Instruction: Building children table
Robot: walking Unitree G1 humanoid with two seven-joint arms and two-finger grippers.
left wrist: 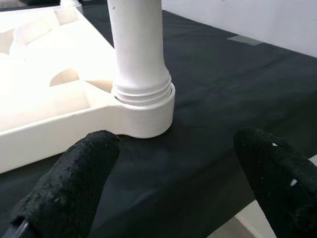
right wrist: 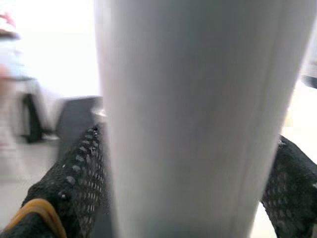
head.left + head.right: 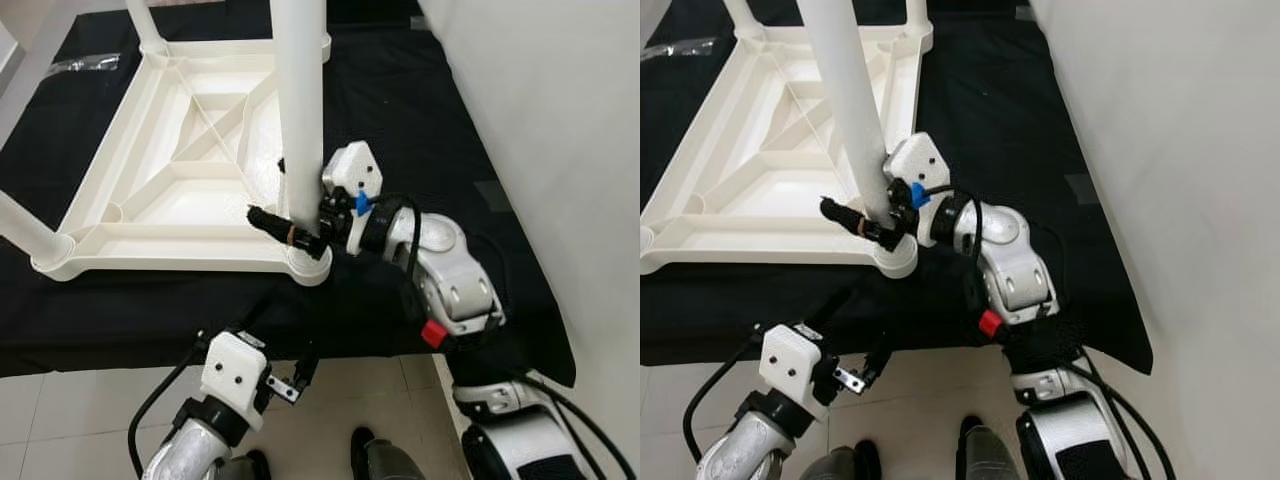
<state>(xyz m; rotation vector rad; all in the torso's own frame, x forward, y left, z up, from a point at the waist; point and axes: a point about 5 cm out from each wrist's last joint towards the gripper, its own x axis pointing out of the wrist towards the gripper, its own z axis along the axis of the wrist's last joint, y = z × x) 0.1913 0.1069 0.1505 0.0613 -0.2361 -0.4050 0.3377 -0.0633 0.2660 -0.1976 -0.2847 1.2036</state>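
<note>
- Right wrist view puts our right gripper (image 3: 300,232) around the near table leg (image 3: 299,110): a black finger (image 2: 74,183) lies on each side of the white tube, open around it just above the corner socket (image 3: 308,268).
- Our left gripper (image 3: 290,385) hangs below and in front of that socket, over the black cloth (image 3: 420,120); its fingers (image 1: 69,188) are spread wide and hold nothing.
- The leg stands upright in the socket at the near corner of the upturned tabletop (image 3: 190,160), which lies flat on the cloth; threads show at the leg's foot, so we judge it screws in.
- We judge the leg to be light, stiff, hollow plastic with a smooth, slippery skin, so a grip low by the socket should give the best hold for turning.
- The tabletop looks light enough to slide or spin on the cloth, so steadying its rim beside the socket may be wise.
- Other legs (image 3: 25,228) stand at corners further from the socket.
</note>
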